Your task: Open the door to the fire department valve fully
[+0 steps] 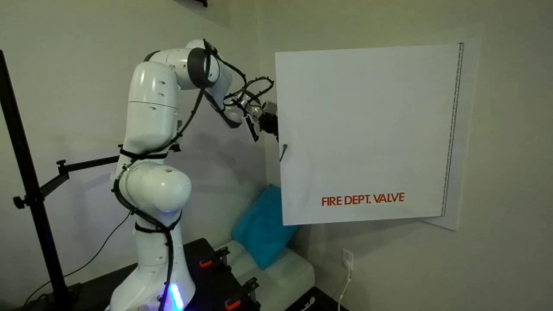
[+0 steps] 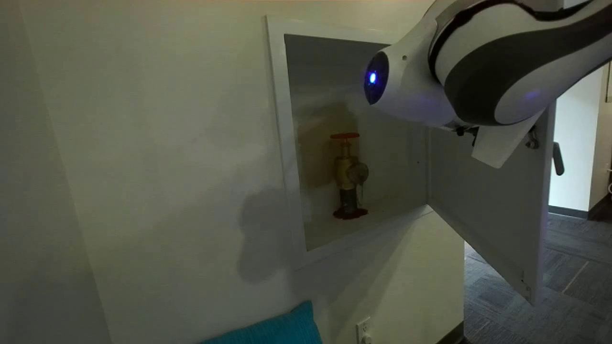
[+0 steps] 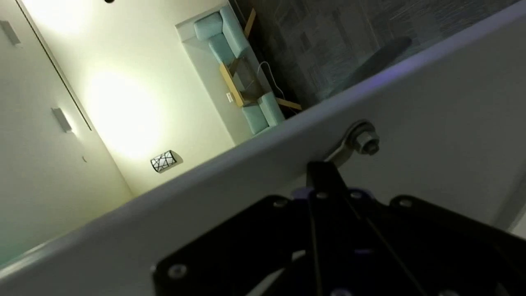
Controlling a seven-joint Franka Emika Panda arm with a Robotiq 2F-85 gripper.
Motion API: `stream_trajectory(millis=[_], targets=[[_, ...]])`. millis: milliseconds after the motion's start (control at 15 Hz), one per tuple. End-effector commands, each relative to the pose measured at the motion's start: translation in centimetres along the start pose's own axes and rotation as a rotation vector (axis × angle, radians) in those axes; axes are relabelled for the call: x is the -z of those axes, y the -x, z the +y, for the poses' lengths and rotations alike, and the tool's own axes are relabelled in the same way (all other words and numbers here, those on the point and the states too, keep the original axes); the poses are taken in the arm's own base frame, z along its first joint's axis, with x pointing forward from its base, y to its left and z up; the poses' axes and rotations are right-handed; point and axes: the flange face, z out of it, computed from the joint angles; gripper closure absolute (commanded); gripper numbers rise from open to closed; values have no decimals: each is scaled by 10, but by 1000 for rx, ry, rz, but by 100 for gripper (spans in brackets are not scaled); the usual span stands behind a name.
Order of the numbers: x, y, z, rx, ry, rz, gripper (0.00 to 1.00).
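The white door (image 1: 367, 129) with red "FIRE DEPT. VALVE" lettering stands swung out from the wall, hinged on its right edge in an exterior view. Its inner face (image 2: 492, 205) shows in an exterior view, beside the open wall cabinet (image 2: 287, 119). Inside the cabinet stands the brass valve (image 2: 346, 177) with a red handwheel. My gripper (image 3: 322, 166) is shut, its tips at the door's inner face beside the metal latch (image 3: 361, 137). Contact is unclear. In an exterior view the door hides the fingertips. The dark door handle (image 1: 283, 152) is on the outer face.
A blue cushion (image 1: 263, 229) leans on a pale seat (image 1: 281, 272) below the door. A wall outlet (image 1: 347, 259) with a cable is under the cabinet. A black stand (image 1: 30, 172) is beside the arm. Carpeted floor (image 2: 507, 286) lies beyond the door.
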Motion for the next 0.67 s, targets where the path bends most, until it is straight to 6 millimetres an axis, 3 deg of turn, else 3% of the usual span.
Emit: stream_trajectory(millis=[0, 267, 600], targets=[[-48, 6, 11, -87, 7, -28, 100], [-109, 6, 9, -177, -50, -19, 100], [-205, 2, 7, -267, -143, 48, 100]])
